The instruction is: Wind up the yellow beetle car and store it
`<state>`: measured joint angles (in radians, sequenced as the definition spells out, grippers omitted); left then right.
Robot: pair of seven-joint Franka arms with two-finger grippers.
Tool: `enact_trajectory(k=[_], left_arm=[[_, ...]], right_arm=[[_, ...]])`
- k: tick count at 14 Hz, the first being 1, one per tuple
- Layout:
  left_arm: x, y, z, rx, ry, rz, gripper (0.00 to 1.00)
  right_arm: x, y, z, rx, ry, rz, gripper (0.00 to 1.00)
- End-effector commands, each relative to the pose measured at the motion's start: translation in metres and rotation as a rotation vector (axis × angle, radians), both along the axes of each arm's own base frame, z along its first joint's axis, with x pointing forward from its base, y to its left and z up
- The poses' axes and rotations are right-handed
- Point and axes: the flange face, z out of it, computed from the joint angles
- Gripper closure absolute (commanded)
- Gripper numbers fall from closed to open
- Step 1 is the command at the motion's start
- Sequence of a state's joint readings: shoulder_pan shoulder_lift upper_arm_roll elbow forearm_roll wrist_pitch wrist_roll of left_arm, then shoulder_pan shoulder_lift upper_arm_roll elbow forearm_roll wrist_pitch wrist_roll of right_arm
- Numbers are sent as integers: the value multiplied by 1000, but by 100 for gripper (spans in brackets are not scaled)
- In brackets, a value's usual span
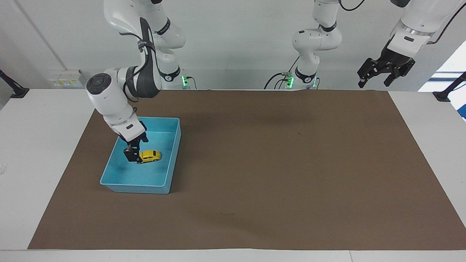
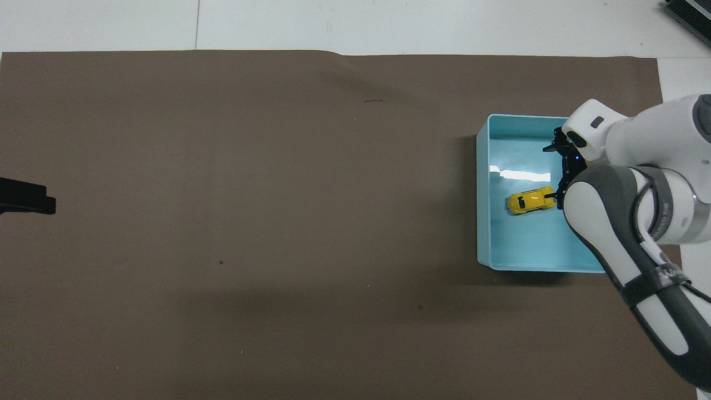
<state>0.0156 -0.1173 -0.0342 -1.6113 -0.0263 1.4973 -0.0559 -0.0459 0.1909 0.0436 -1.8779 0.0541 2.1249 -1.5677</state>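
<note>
Now yellow beetle car [image 1: 150, 156] in blue bin [image 1: 171, 160]; right tool [image 1: 131, 157] above it, wide; left tool [image 1: 378, 77] raised, wide.

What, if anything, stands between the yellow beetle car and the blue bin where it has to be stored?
Nothing visible: the yellow beetle car already lies on the floor of the blue bin. The right gripper is open above it, over the bin.

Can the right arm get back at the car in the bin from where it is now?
Probably yes. The right tool hangs open over the bin, above the car, and the bin has no lid. The left tool waits high over the table's other end.
</note>
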Motion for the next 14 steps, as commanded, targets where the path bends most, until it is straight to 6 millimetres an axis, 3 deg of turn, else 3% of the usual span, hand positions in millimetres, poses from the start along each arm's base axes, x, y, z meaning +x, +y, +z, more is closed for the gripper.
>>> enact_trajectory(k=[1,5,6,9,11,13,14], left_arm=[[0,2,2,-10,6,0,0],[0,2,2,-10,6,0,0],[0,3,2,-10,6,1,0],[0,2,2,-10,6,0,0],[0,2,2,-10,6,0,0],[0,2,2,-10,6,0,0],[0,2,2,-10,6,0,0]], right_arm=[[4,-2,15,12,-1,-22,0],[12,-14,36,34,-36,-61,0],[9,-9,42,54,-24,-69,0],[2,-4,75,39,-28,-135,0],[-3,-17,83,39,-6,-197,0],[-4,-30,115,39,-44,-223,0],[-7,-22,121,39,-37,-230,0]])
